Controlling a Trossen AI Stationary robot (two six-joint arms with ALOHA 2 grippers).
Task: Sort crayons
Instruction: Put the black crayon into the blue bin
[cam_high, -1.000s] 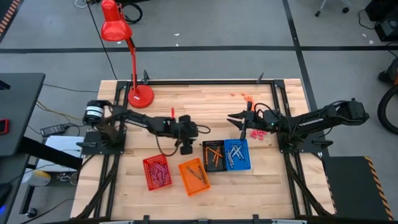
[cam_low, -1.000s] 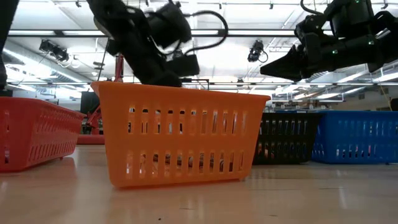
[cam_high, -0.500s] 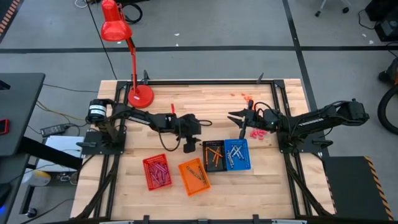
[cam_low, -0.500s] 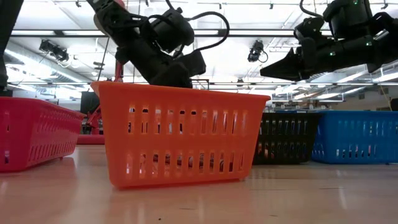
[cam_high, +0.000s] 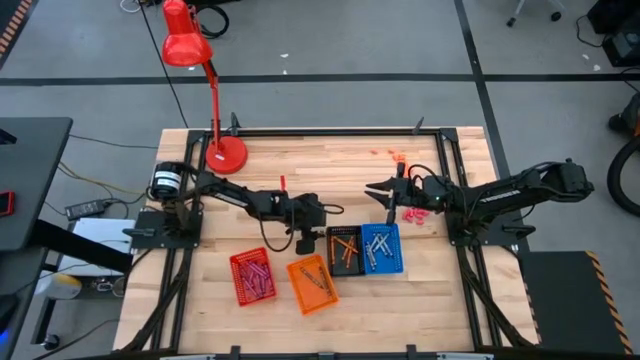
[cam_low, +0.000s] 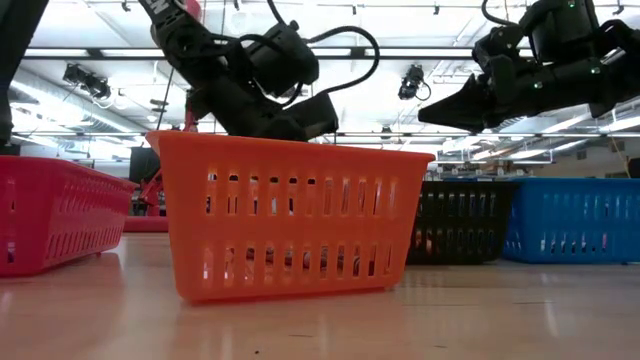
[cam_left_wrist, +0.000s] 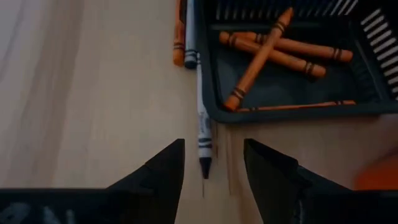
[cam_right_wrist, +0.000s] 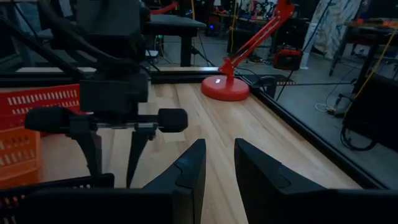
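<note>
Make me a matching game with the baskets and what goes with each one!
Things:
1. black basket
2. blue basket
3. red lamp
4. left gripper

Matches:
A. stands on the table's far left corner
B. holds orange crayons
C. open, just above a grey crayon lying on the table
D. sits right beside the black basket, on its right in the high view

Pairs: 1-B, 2-D, 3-A, 4-C

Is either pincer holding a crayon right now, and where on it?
No. The left pincer is open over a grey crayon; the right pincer is empty.
</note>
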